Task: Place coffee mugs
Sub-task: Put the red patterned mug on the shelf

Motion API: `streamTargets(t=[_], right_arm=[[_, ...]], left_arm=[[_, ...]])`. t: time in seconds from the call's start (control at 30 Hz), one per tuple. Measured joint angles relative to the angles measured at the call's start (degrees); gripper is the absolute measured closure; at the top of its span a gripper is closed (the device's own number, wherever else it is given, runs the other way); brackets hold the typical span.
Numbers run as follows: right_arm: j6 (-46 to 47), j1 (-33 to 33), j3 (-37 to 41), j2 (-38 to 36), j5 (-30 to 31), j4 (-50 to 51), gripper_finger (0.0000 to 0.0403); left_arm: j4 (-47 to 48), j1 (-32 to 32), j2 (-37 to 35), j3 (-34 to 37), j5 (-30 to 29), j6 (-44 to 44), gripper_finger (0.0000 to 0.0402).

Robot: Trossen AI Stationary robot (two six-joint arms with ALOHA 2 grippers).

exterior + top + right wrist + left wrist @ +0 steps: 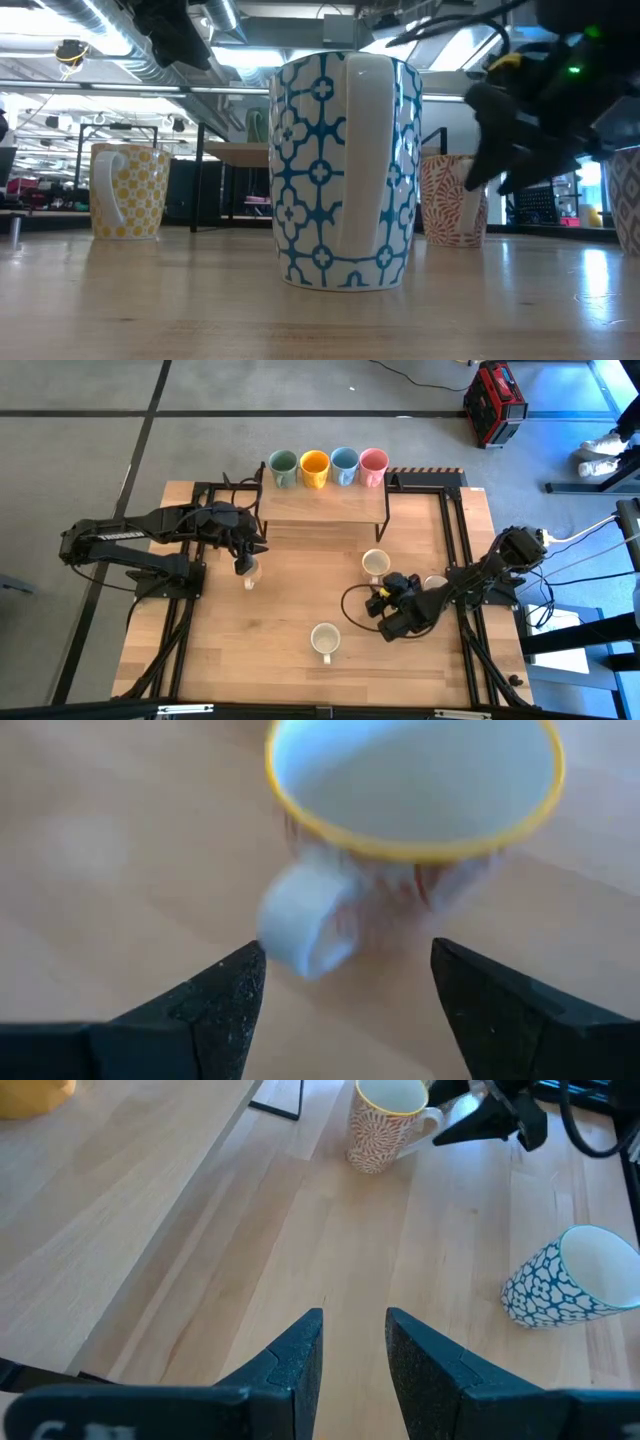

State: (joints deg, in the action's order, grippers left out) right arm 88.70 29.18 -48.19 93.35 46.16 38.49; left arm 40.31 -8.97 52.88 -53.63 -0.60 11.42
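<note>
Ceramic, cream-white round mug with orange-red pattern (410,810) looked rigid, glazed-slick, breakable; right gripper (345,995) gaped at its six-o'clock handle, the likeliest hold. Left gripper (355,1345) sat part-open, empty.

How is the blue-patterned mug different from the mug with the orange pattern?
The blue-patterned mug wears a blue lattice print; the orange-patterned mug has orange leafy marks and a yellow rim. The blue-patterned one stands alone near the table's front; the orange-patterned one stands nearer the wooden shelf, with the open right gripper at its handle. Both stand upright, white inside.
</note>
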Motion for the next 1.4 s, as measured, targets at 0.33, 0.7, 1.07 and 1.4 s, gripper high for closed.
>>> streamTargets(t=[0.33,0.7,1.07,1.4], right_arm=[[1.8,0.0,0.0,-0.5,3.2,-4.2,0.0127],[5.8,-4.8,0.0,-0.5,2.4,-5.4,0.0127],[20.8,-6.5,0.0,0.2,-1.3,7.8,0.0127],[6.9,-4.5,-0.5,-1.8,0.8,6.0,0.0127]], left_arm=[[0.1,0.0,0.0,0.0,0.0,0.0,0.0296],[0.2,0.0,0.0,0.0,0.0,0.0,0.0296],[0.2,0.0,0.0,0.0,0.0,0.0,0.0296],[0.2,0.0,0.0,0.0,-0.4,0.0,0.0296]])
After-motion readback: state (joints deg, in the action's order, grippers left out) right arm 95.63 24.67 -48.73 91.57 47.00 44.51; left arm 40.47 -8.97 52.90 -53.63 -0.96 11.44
